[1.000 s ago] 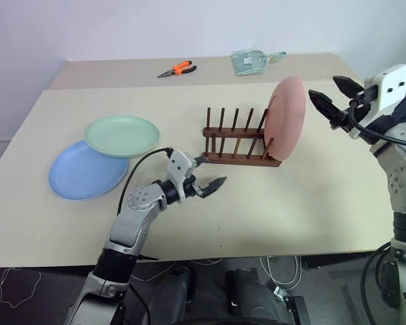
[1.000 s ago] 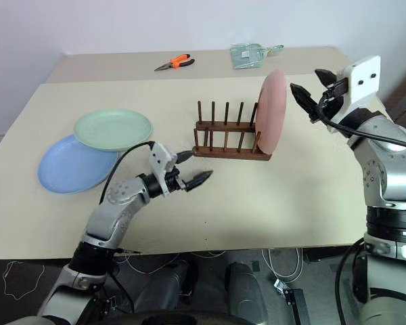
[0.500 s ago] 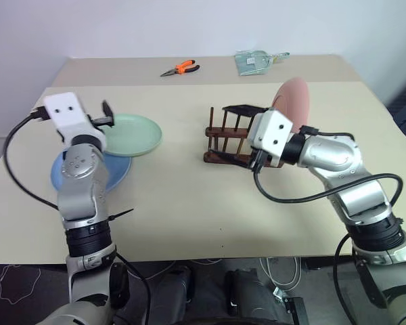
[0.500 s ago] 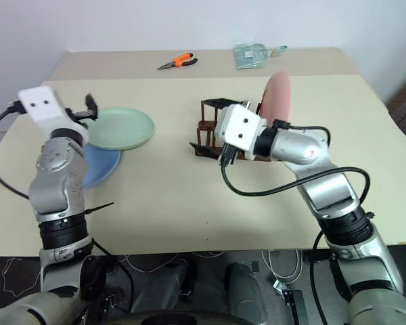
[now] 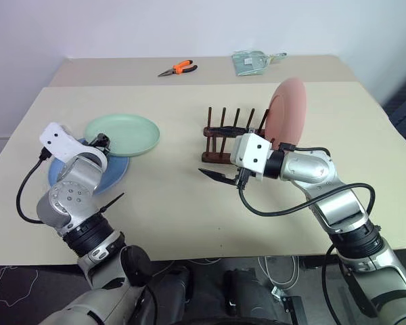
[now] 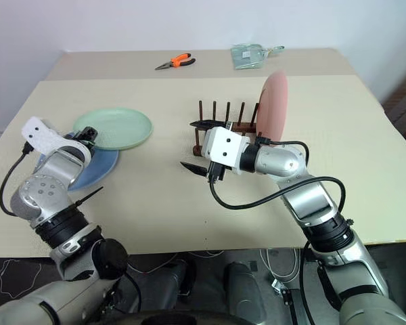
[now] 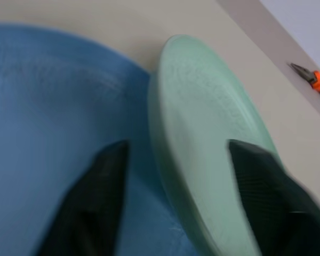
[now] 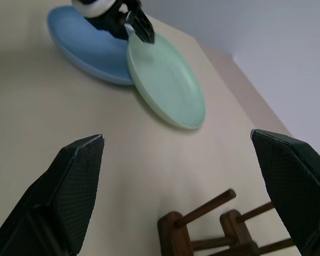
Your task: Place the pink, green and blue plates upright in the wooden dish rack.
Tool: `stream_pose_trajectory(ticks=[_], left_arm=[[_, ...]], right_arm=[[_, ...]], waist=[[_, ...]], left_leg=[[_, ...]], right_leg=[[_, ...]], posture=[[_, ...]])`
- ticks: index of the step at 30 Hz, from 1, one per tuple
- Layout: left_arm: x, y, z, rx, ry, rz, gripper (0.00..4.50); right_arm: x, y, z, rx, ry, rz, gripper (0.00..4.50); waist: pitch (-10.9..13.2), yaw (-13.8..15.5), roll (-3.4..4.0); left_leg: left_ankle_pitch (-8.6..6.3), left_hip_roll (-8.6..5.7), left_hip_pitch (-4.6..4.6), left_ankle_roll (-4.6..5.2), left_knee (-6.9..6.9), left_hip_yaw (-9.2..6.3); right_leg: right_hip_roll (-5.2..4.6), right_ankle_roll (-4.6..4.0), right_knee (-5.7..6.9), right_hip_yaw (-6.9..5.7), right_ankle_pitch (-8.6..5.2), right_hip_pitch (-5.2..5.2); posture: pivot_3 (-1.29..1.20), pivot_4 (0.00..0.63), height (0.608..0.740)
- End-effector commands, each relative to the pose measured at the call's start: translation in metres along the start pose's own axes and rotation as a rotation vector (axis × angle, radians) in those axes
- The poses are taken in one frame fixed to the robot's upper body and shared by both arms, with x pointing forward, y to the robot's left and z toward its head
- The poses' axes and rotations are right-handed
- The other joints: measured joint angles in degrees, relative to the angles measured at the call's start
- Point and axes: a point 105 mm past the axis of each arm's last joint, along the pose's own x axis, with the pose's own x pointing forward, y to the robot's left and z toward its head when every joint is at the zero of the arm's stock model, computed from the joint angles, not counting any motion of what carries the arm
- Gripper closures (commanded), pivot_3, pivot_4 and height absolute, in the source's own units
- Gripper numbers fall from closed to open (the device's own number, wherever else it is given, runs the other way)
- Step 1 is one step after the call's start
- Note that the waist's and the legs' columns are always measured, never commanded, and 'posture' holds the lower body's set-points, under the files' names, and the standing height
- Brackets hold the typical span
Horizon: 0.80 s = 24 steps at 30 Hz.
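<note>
The left gripper point(image 7: 173, 202) sits at the near rim of the pale mint green round plastic plate point(image 5: 122, 134), its two black fingers point(image 7: 93, 205) apart and straddling that rim, one over the green plate and the other over the light blue round plastic plate point(image 7: 48, 133); they are not clamped, and whether they touch the rim I cannot tell. The green plate lies flat at about 10 o'clock on the beige desk point(image 5: 189, 217), its near edge overlapping the blue plate, which lies flat just toward 7 o'clock from it.

The right gripper point(image 5: 224, 153) hangs just at the 8 o'clock side of the small dark brown wooden dish rack point(image 5: 224, 139), its black fingers spread wide, holding nothing and pointing toward the two flat plates. In the right wrist view the rack's pegs point(image 8: 202, 209) show between those fingers.

The salmon pink round plastic plate point(image 5: 285, 110) stands upright at the 3 o'clock end of the rack, leaning against the last pegs.

At 12 o'clock, on the far part of the desk, lie orange-handled pliers point(image 5: 176, 68) and, toward 3 o'clock from them, a clear plastic packet point(image 5: 254, 61), well apart from the plates.
</note>
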Motion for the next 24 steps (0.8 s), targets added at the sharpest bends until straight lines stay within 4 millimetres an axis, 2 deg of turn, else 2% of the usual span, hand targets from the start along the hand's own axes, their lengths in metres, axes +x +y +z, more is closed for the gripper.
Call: stream_pose_trajectory(ticks=[1, 3, 5, 7, 13, 19, 23, 24], left_arm=[[-0.001, -0.016, 0.015, 0.016, -0.043, -0.067, 3.43], [-0.004, -0.032, 0.025, 0.061, -0.098, -0.15, 4.4], [-0.011, -0.049, 0.035, 0.112, -0.164, -0.232, 4.4], [-0.025, -0.078, 0.044, 0.216, -0.245, -0.36, 4.4], [-0.062, -0.147, 0.033, 0.432, -0.311, -0.647, 4.4], [-0.091, -0.192, 0.013, 0.499, -0.294, -0.839, 4.4], [-0.097, -0.203, 0.007, 0.496, -0.272, -0.872, 4.4], [-0.098, -0.205, 0.005, 0.497, -0.265, -0.88, 4.44]], right_arm=[[-0.004, -0.006, 0.009, -0.027, -0.023, -0.038, 0.0], [-0.004, -0.008, 0.008, -0.018, -0.018, -0.041, 0.0], [-0.005, -0.011, 0.009, -0.027, -0.018, -0.049, 0.0], [-0.004, -0.017, 0.014, -0.056, -0.031, -0.073, 0.0], [0.006, -0.027, 0.03, -0.214, -0.061, -0.11, 0.0], [0.022, -0.042, 0.029, -0.426, -0.016, -0.167, 0.0], [0.029, -0.042, 0.014, -0.525, 0.052, -0.145, 0.0], [0.029, -0.045, 0.009, -0.548, 0.07, -0.155, 0.51]], waist=[[0.0, 0.0, 0.0], [0.0, 0.0, -0.01], [0.0, 0.0, -0.07], [0.0, 0.0, -0.07], [0.0, 0.0, -0.08], [0.0, -0.2, -0.07], [0.0, -0.1, -0.08], [0.0, -0.2, -0.08]], left_leg=[[0.03, 0.0, 0.0, -0.05, 0.0, 0.0], [0.05, 0.0, 0.0, -0.09, -0.01, 0.0], [0.06, 0.0, 0.0, -0.11, -0.01, 0.0], [0.06, -0.01, 0.0, -0.13, -0.03, 0.0], [0.06, -0.01, 0.02, -0.13, -0.07, 0.01], [0.08, 0.0, 0.02, -0.16, -0.1, 0.02], [0.14, 0.0, 0.02, -0.22, -0.1, 0.03], [0.16, -0.01, 0.02, -0.21, -0.1, 0.03]], right_leg=[[0.0, 0.0, 0.0, 0.0, 0.0, 0.0], [0.01, -0.01, 0.02, 0.0, 0.0, -0.01], [0.01, -0.01, 0.02, 0.0, 0.01, -0.02], [0.0, -0.02, 0.01, 0.02, 0.01, -0.02], [-0.01, -0.03, 0.0, 0.03, 0.01, -0.02], [0.01, -0.03, 0.03, 0.05, 0.01, -0.06], [0.02, -0.03, 0.03, 0.06, 0.01, -0.07], [0.02, -0.03, 0.03, 0.06, 0.01, -0.06]], posture=[[0.0, 0.15, 0.726], [0.0, 0.15, 0.726], [0.0, 0.15, 0.726], [0.0, 0.15, 0.726], [0.0, 0.15, 0.726], [0.0, 0.15, 0.726], [0.0, 0.15, 0.726], [0.0, 0.15, 0.726]])
